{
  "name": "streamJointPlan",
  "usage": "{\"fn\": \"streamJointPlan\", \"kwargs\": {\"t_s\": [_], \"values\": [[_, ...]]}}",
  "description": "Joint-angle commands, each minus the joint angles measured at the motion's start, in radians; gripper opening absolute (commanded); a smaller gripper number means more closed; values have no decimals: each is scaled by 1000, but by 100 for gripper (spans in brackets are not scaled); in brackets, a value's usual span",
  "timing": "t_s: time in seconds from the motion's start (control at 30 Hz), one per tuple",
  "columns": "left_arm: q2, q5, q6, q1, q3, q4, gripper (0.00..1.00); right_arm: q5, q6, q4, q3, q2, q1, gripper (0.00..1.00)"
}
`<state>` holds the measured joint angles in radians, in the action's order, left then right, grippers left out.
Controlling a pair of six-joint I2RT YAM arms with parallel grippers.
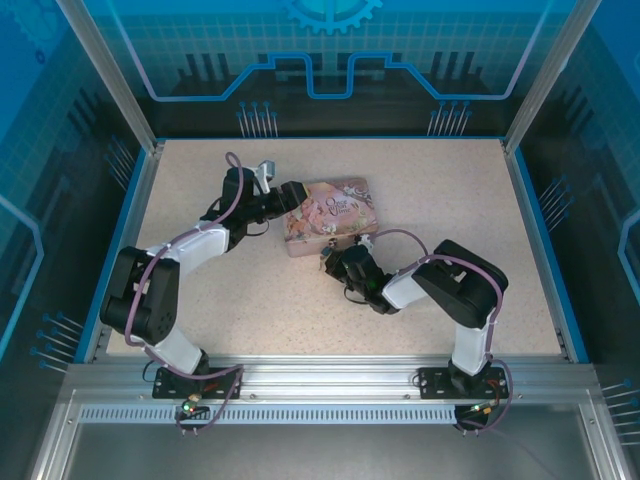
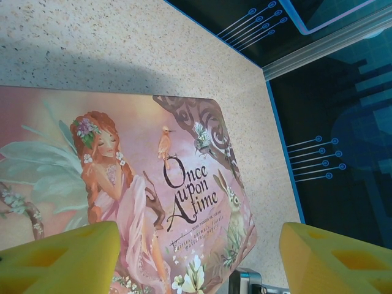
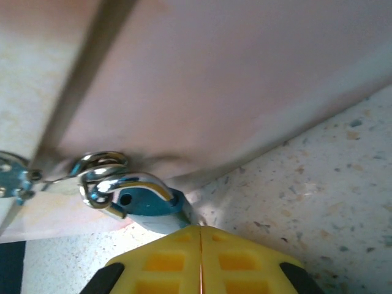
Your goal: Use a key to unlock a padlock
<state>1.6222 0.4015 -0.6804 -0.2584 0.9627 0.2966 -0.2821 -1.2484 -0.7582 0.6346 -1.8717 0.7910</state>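
The padlock hangs at the front wall of the pink tin, low down where the tin meets the table; its thin shackle is hooked through a silver loop on the tin, but by the look of it the lock is already undone; its bluish body lies tilted, the free end pointing toward the right gripper; that gripper's yellow fingers are pressed flat together, only a hairline seam between them, and their tips meet the end of the padlock body; whether the key is pinched in that seam cannot be told, being too thin to make out there; from above, the right gripper sits at the tin's near edge, while the left gripper is at the tin's left end; its fingers stand spread wide apart above the illustrated lid, holding nothing; the key seems to have been turned already and the lock sprung open; the next move calls for letting go of the key or taking the open lock off, and the left gripper probably has to steady the tin, since the loose padlock may swing away.
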Motion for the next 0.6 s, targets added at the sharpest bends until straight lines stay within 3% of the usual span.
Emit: {"fn": "streamJointPlan", "kwargs": {"t_s": [0.0,0.07,0.23,0.4,0.47,0.57], "values": [[15,17,16,-5,17,5,70,-43,13,62,-15,45,-3,7],[17,15,15,-5,10,11,70,-54,18,69,-30,65,-2,7],[24,19,20,-6,17,17,70,-78,81,39,-92,108,-6,27],[37,21,18,-5,32,7,70,71,259,-127,-104,58,-57,54],[37,17,23,-5,34,-1,70,141,277,-238,-112,21,-80,58],[36,13,25,-5,44,-17,70,166,283,-261,-99,-7,-92,60]]}}
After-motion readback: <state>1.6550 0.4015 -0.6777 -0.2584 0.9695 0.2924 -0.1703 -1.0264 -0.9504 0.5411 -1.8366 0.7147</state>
